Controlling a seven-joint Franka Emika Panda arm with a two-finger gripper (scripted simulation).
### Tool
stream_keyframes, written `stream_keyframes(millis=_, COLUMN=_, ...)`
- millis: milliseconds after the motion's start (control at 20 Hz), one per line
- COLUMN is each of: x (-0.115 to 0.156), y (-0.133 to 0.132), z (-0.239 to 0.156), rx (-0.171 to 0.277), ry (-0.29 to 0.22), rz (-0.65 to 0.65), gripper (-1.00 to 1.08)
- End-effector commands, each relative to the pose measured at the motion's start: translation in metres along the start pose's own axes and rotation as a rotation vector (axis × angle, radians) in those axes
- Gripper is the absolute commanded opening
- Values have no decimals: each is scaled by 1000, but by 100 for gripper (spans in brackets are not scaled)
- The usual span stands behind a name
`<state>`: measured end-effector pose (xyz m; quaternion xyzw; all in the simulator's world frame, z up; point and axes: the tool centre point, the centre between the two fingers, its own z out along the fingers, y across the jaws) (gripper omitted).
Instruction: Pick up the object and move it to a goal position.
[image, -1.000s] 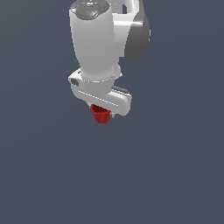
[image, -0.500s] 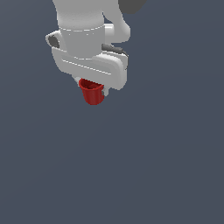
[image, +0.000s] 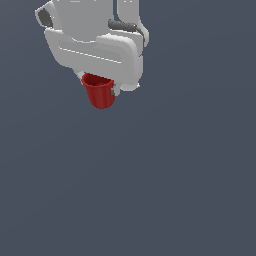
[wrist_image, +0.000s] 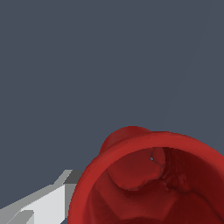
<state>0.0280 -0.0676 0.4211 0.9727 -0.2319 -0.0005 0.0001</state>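
The object, a small red cup, hangs upright under the white gripper near the top of the exterior view, toward that view's left. The gripper is shut on the cup's rim, and most of its fingers are hidden behind the cup and the hand. The cup tapers toward its base and is held well above the grey floor. In the wrist view I look down into the red cup, with one white finger against its outer wall.
A plain dark grey surface fills everything below and around the arm. The wide white hand and wrist occupy the upper part of the exterior view. No other objects or marker show.
The arm has carried the cup up and toward the exterior view's left, and closer to the camera, so both look larger. The grip on the cup is unchanged.
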Motion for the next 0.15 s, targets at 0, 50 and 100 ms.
stream_keyframes(millis=0, x=1, y=0, z=-4, rx=0, ry=1, rz=0, gripper=-100)
stream_keyframes(millis=50, x=1, y=0, z=-4, rx=0, ry=1, rz=0, gripper=-100)
stream_keyframes(millis=100, x=1, y=0, z=-4, rx=0, ry=1, rz=0, gripper=-100)
